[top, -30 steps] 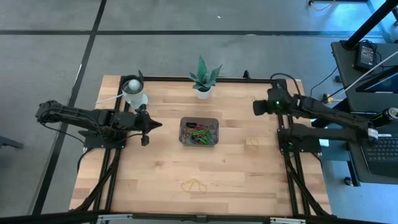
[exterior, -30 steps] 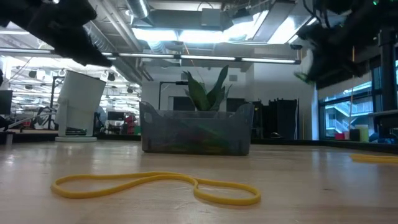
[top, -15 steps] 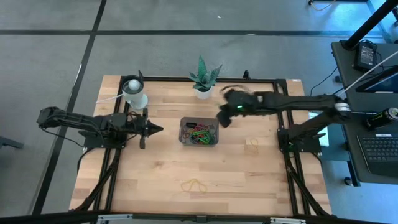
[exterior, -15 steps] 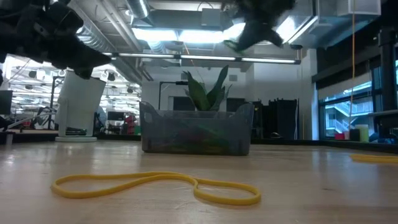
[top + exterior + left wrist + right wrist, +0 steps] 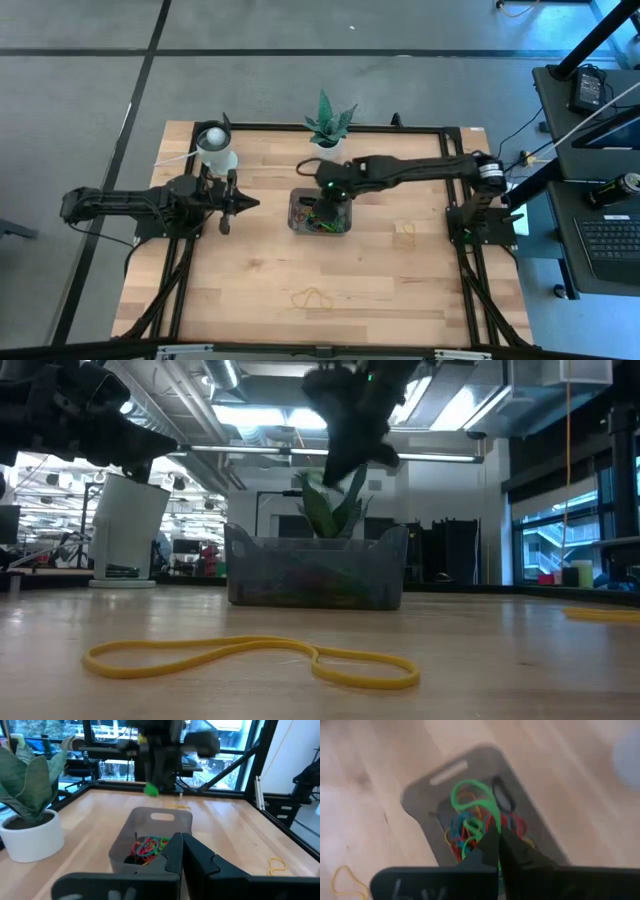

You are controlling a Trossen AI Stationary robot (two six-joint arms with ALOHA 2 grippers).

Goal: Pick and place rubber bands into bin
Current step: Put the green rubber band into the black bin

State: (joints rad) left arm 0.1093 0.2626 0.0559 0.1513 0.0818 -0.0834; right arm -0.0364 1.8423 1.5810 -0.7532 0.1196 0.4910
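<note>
The dark grey bin (image 5: 348, 215) stands mid-table with several coloured rubber bands (image 5: 325, 221) lying in it. My right gripper (image 5: 320, 198) hangs over the bin's far part, shut on a green rubber band (image 5: 470, 797). My left gripper (image 5: 252, 203) is shut and empty. It points level at the bin (image 5: 160, 817) from the table's left, a short way off. A yellow band (image 5: 312, 297) lies flat on the wood near the front edge. Another yellow band (image 5: 405, 232) lies to the right of the bin. My right gripper pinches the green band at one spot of its loop (image 5: 492, 822) between its two fingertips. The fingers slant down, coming from the table's right side. The rest of the loop sticks out past the fingertips, clear above the bin (image 5: 450, 770) and the bands in it.
A potted plant (image 5: 325, 125) stands just beyond the bin at the far edge. A white lamp (image 5: 215, 147) stands at the far left, close to my left arm. Bare wood lies in front of the bin around the yellow band (image 5: 250, 657).
My right gripper has swept from the table's right edge toward the left, across to above the bin. It rolled as it went and stayed shut on the green band. My left arm has stayed nearly in place, still shut.
</note>
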